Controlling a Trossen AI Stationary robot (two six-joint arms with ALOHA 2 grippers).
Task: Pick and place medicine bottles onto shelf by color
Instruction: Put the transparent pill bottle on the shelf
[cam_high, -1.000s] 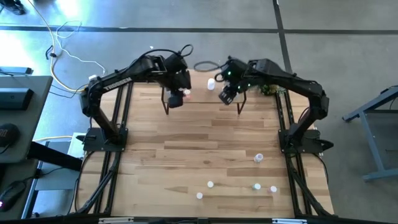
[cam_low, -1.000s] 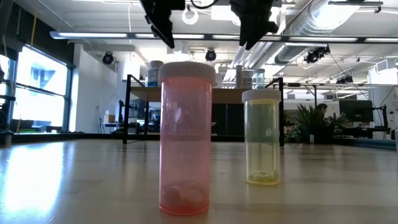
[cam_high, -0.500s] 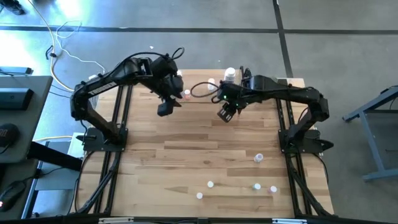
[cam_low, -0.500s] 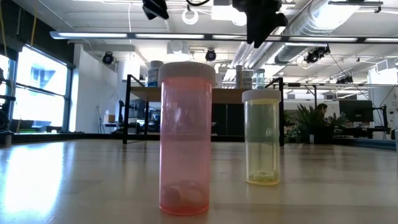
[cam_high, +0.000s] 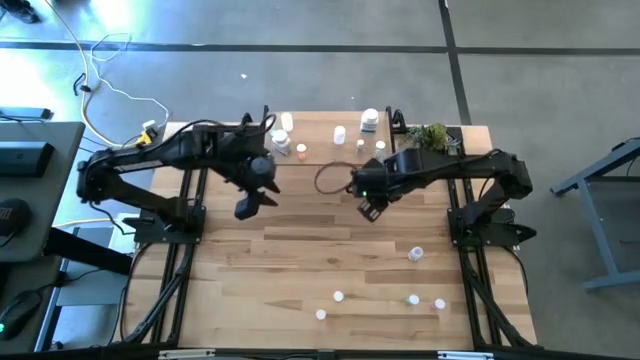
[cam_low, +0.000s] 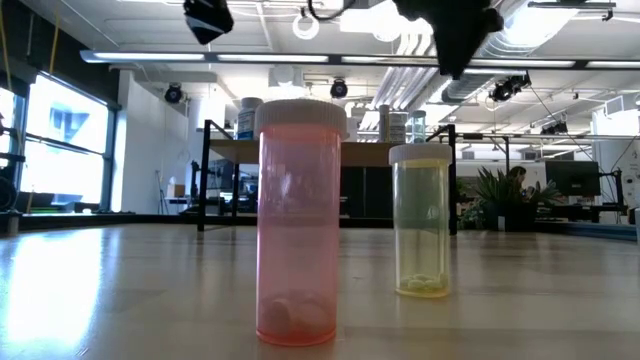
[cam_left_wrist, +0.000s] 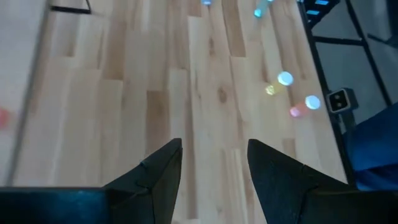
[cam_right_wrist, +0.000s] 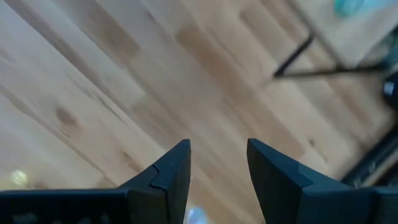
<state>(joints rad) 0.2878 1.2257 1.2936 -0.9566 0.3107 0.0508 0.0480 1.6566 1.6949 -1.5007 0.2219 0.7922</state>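
The shelf (cam_high: 330, 140), a light-wood board on black legs, stands at the table's far edge. Several white-capped medicine bottles (cam_high: 340, 133) stand on it, one of them pinkish (cam_high: 301, 150). Several more bottles (cam_high: 416, 254) stand on the table near the front right. The low view shows a pink bottle (cam_low: 297, 225) and a yellow one (cam_low: 425, 220) upright up close. My left gripper (cam_high: 245, 207) (cam_left_wrist: 214, 165) is open and empty above the table's left middle. My right gripper (cam_high: 370, 212) (cam_right_wrist: 217, 165) is open and empty above the table's middle, in front of the shelf.
A green plant sprig (cam_high: 432, 135) sits at the shelf's right end. A dark cable loop (cam_high: 335, 178) hangs by the right arm. The left wrist view shows several bottles (cam_left_wrist: 285, 78) ahead on bare wood, near the table's edge.
Both grippers have drawn back from the shelf toward the table's near edge. The left has also gone toward the left edge, its arm folding back. The bottles on the shelf that the arms covered now show. Both grippers stay open.
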